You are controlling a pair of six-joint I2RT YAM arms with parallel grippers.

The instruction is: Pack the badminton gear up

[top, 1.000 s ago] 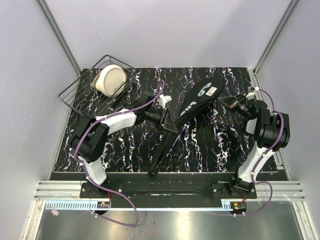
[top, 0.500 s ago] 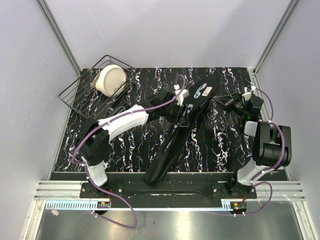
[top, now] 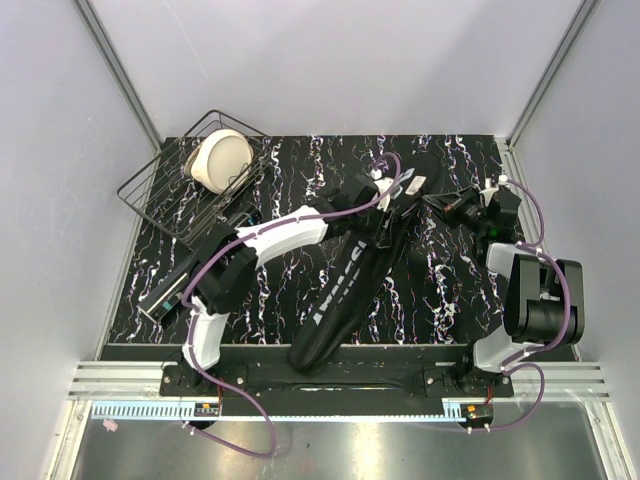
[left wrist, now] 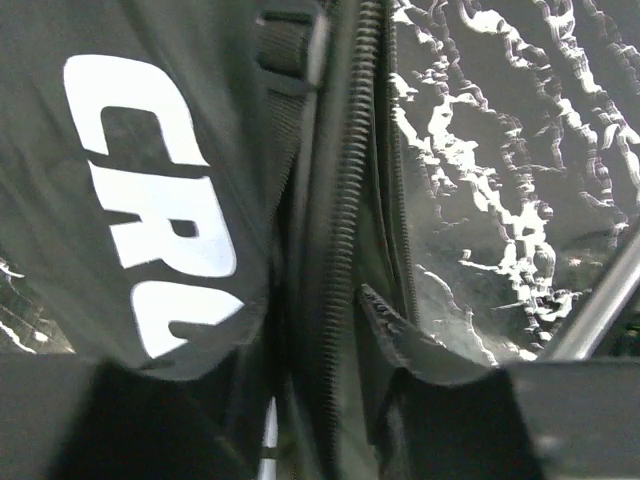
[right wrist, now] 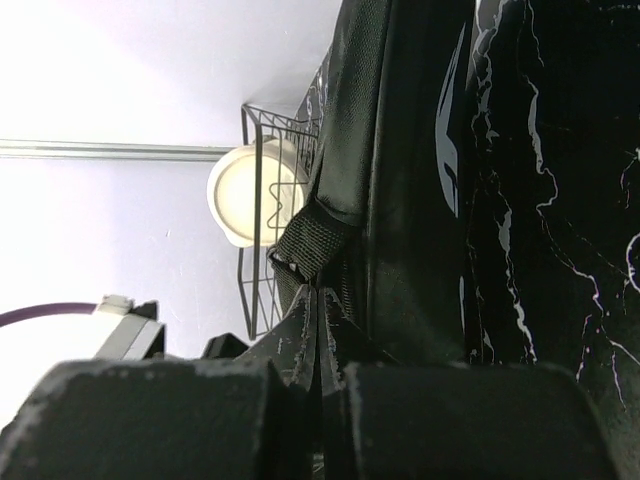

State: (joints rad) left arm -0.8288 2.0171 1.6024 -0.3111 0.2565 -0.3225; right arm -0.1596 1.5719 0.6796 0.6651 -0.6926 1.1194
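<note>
- Two grippers of yours are working on one thing: the racket bag [top: 345, 290], which lies on the table [top: 250, 290]. No racket, shuttlecock or tube shows in any view.
- The bag's long axis runs on a diagonal. Its wide head end is far and to the right, and its narrow end is near the arm bases at centre.
- Your left gripper [left wrist: 310, 430] sits over the upper part of the bag, just short of the head end. Its jaws stand partly apart and straddle the bag's edge, and they do not look clamped on anything.
- The zipper [left wrist: 345, 200] runs straight away from those left fingers, along the bag's long axis, with the white lettering just to one side. Any pull you make along the zipper has to follow that diagonal, not cut across it.
- The teeth at this spot can be seen clearly, and no slider shows.
- Your right gripper [right wrist: 318, 335] is at the head end, on the bag's right side. Its jaws are closed flat together, pinching the webbing loop [right wrist: 312, 245] there, which reads as an anchoring hold.
- The left arm is the nearer one to the zipper line. The right is placed to brace the bag's end against a pull.
- The wire basket [top: 150, 190] with the cream bowl [top: 222, 158] stands far left, well apart from both grippers.
</note>
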